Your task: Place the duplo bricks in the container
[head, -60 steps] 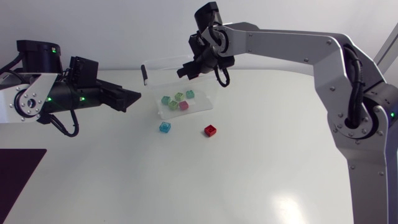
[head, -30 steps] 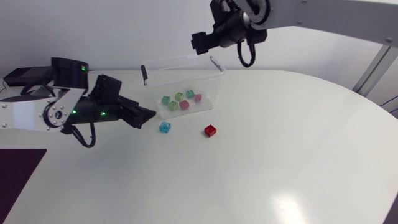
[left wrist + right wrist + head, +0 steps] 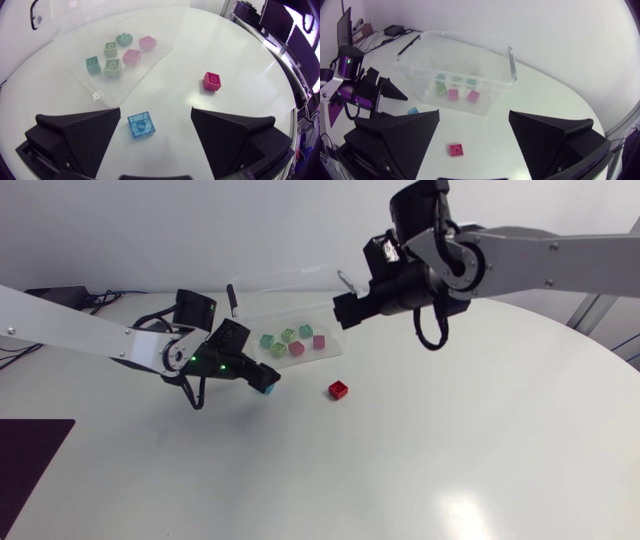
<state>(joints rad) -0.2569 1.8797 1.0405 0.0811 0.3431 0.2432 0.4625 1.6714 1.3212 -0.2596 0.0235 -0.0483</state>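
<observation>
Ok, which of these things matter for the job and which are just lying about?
Job: blue brick between the fingers of the open left gripper; loose red brick; clear container; six bricks inside it.
Lying about: dark mat, seemingly, at the edge of the table.

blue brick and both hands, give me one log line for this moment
left hand: open, straddling blue brick, no contact | right hand: open, empty, near container | red brick: loose on table
</observation>
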